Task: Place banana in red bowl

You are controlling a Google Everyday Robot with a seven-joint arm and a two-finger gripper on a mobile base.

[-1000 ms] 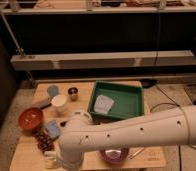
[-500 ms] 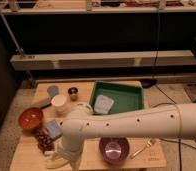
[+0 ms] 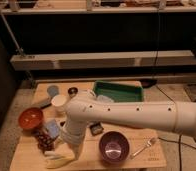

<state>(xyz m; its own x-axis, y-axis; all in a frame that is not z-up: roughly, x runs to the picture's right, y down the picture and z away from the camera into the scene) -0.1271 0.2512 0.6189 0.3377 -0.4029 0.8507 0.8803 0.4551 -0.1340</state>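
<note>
**A:** What does the scene show?

**B:** A wooden table (image 3: 91, 161) seen from above. A thick white robot arm (image 3: 136, 116) reaches in from the right and bends down toward the table's front left corner.

**A:** Where is the gripper?

**B:** The gripper (image 3: 67, 150) hangs over the table at the front left, by the banana (image 3: 53, 158). Its fingers stand wide apart. Whether they touch the fruit cannot be told.

**A:** How does the banana lie?

**B:** It is pale yellow and lies flat on the wood near the front edge, just in front of a cluster of dark grapes (image 3: 41, 141).

**A:** And the red bowl?

**B:** The red bowl (image 3: 30, 119) sits at the left edge, behind the grapes and apart from the banana.

**A:** Anything else?

**B:** A purple bowl (image 3: 114, 146) stands front centre, to the right of the gripper, with a fork (image 3: 143, 147) beside it. A green tray (image 3: 118, 91) sits at the back.
</note>
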